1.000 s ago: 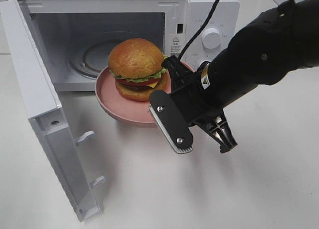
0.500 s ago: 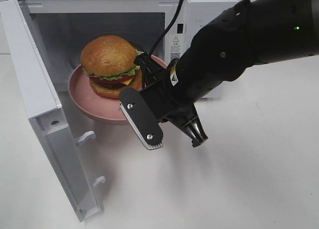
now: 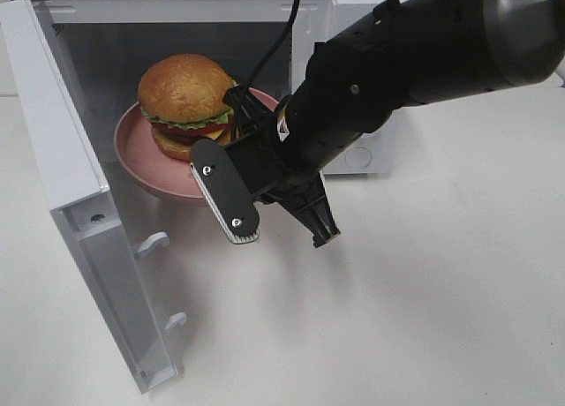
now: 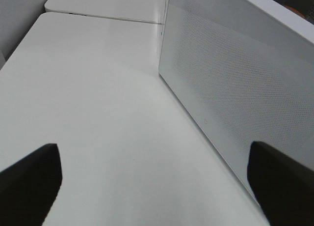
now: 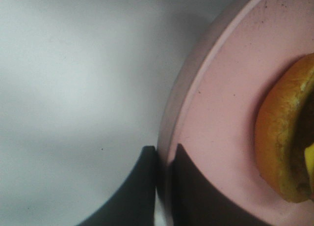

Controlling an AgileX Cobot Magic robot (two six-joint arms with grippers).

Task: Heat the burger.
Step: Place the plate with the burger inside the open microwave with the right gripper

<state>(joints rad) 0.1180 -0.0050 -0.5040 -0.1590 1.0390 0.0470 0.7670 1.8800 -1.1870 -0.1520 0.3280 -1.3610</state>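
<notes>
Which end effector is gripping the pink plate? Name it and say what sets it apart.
The right end effector: its jaws are shut on the rim of the pink plate. The left end effector stands open, holding nothing.

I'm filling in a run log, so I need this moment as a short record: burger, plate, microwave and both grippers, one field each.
burger: whole, bun on top, sitting on the plate
plate: pink, at the microwave's open front, held by its rim
microwave: white, door swung wide open
right gripper: shut on the plate's rim
left gripper: open, empty, over the table near the door
</notes>
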